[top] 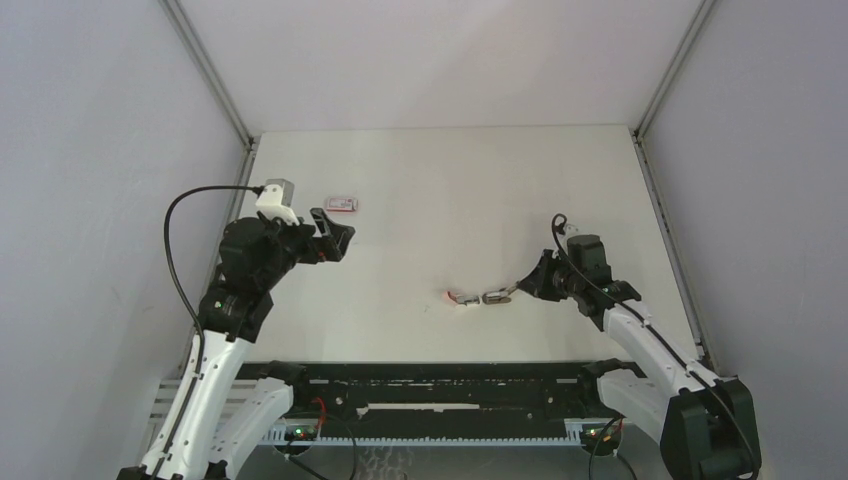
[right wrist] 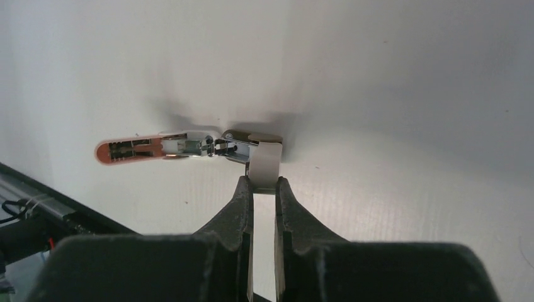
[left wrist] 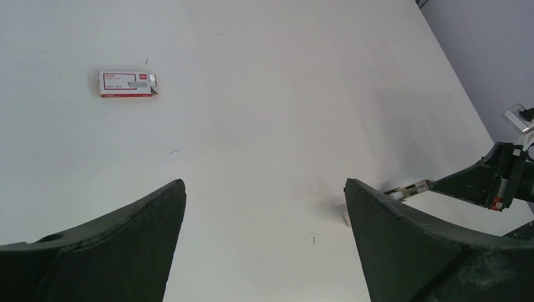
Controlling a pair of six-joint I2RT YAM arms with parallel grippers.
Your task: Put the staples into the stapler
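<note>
White tabletop point(top: 450, 170) runs between pale grey walls. At the far left the left gripper point(top: 333, 238) hangs above the table's left side, its 2 dark fingers spread wide with nothing between them. Just beyond its tip, toward the back edge, the staple box point(top: 343, 205) lies flat: a small white carton with red print, touching nothing. In the left wrist view its right-hand end looks a little open, though what is inside cannot be made out. That view also shows a few tiny dark slivers point(left wrist: 173, 151) scattered on the bare surface, too small to identify. Right of centre and nearer the arms, well apart from the box, the stapler point(top: 470, 297) lies on the table, swung open into 1 long line. Its pink-tipped half points left, the shiny metal channel and hinge sit in the middle, and the pale half points right. Whether any staples sit in the channel cannot be told. At the right, the right gripper point(top: 520, 288) reaches in low from the right side. Its 2 fingers are drawn close together and pinch the flat pale end of the stapler between their tips.
</note>
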